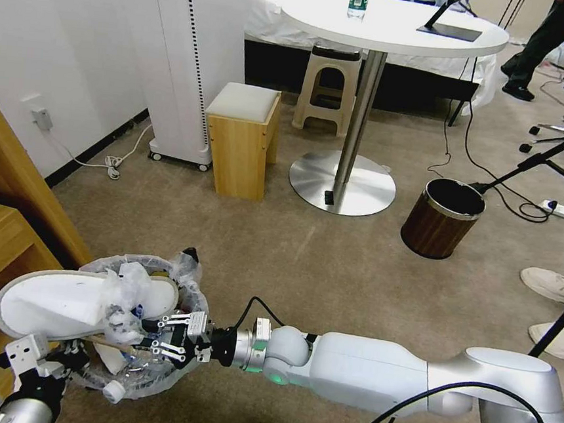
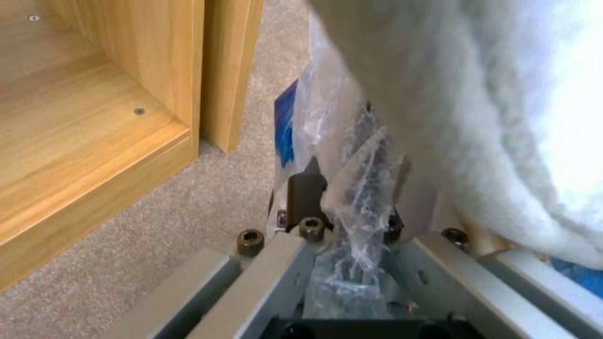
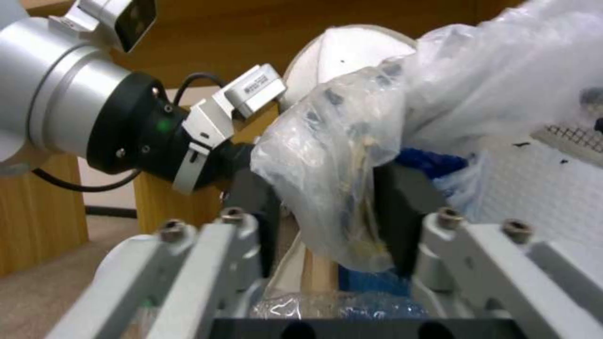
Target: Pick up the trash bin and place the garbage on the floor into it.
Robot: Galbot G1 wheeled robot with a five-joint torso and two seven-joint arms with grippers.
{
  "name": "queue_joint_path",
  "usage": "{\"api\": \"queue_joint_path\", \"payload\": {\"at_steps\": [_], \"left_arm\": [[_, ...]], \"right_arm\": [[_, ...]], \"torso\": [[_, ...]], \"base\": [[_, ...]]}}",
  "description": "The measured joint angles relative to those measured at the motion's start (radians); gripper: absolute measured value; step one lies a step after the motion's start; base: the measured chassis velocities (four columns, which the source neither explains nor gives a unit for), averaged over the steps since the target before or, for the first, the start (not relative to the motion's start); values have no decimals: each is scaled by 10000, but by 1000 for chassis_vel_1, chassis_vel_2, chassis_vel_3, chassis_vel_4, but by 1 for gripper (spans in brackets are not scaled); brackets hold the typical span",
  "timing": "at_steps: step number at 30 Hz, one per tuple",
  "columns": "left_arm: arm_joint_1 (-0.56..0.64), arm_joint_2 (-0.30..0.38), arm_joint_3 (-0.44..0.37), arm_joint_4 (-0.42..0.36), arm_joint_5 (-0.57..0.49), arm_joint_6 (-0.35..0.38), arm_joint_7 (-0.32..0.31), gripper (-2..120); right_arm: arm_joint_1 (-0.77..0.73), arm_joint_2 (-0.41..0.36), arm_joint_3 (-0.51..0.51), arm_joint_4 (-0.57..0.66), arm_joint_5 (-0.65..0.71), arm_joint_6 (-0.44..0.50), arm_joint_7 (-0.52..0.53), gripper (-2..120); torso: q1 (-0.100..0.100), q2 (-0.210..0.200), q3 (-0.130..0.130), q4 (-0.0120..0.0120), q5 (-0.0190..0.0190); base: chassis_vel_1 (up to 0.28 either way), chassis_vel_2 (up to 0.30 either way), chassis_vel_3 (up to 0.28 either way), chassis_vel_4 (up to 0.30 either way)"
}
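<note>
Bin nearly full, held at its rim by the left gripper.

The bin (image 1: 150,358) is seen low beside the wooden cabinet (image 1: 3,240), its bag (image 3: 339,155) stuffed with a slipper (image 1: 57,300), a stick (image 1: 109,342) and wrappers. The left gripper (image 2: 342,226) is clamped on the bagged rim from the near side. The right gripper (image 1: 152,340) is narrowed around a crumpled plastic fold over the opening. No litter is visible on the surrounding carpet (image 1: 329,268), so collection is judged largely done.
</note>
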Motion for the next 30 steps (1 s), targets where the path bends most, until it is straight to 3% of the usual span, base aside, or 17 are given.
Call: {"api": "queue_joint_path", "payload": {"at_steps": [3,16,30], "left_arm": [[0,-14,0,41,-109,7,-32,0],[247,-53,-78,-31,-464,221,-274,0],[457,-225,-14,-91,-491,316,-390,0]], "right_arm": [[20,-116,52,126,5,0,-84,56],[-56,-930,335,703,-72,-12,-204,98],[-310,-1605,690,1228,-241,-31,-111,100]], "torso": [[0,0,0,1,0],[0,0,0,0,1],[0,0,0,0,2]], "base": [[0,0,0,0],[0,0,0,0],[0,0,0,0]]}}
